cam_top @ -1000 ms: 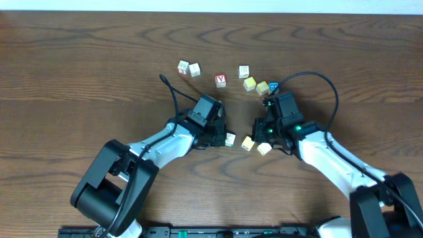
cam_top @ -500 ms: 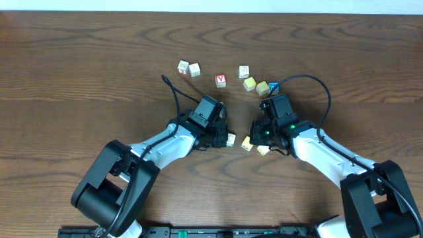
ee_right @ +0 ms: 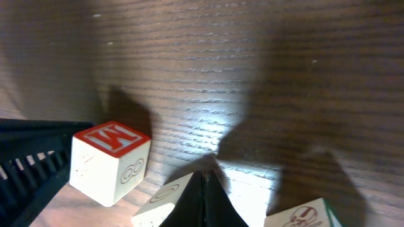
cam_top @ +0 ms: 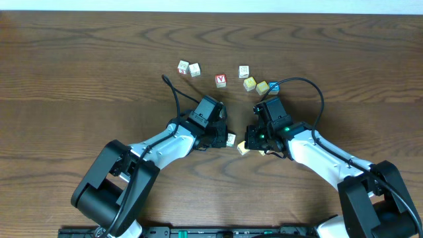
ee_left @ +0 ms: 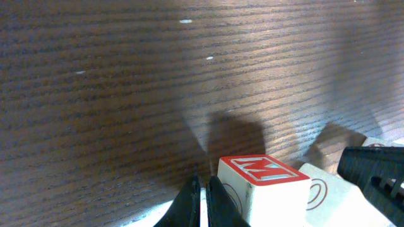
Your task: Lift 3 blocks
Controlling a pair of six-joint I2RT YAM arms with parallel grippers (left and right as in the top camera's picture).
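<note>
Three blocks lie close together between my two arms. The white block with a green mark (cam_top: pixel 230 139) rests against the right side of my shut left gripper (cam_top: pixel 224 137). The wrist views show a red-lettered face on this white block (ee_left: pixel 265 189) (ee_right: pixel 110 161). A pale yellow block (cam_top: pixel 242 148) (ee_right: pixel 170 202) lies just right of it, against the shut tips of my right gripper (cam_top: pixel 252 143) (ee_right: pixel 203 184). The third block, cream (ee_right: pixel 303 215), lies on the other side of those tips and is mostly hidden under the right gripper from above. My left gripper (ee_left: pixel 202 200) holds nothing.
Several other cubes stand farther back on the wooden table (cam_top: pixel 79 79): two pale ones (cam_top: pixel 188 67), a red-faced one (cam_top: pixel 221 80), and a cluster of a white one (cam_top: pixel 244 71), two yellow ones (cam_top: pixel 255 85) and a blue one (cam_top: pixel 273 86). A black cable (cam_top: pixel 173 98) loops behind the left arm.
My right gripper has slid left, pushing the pale yellow block toward the white one. The left arm and the white block have stayed put.
</note>
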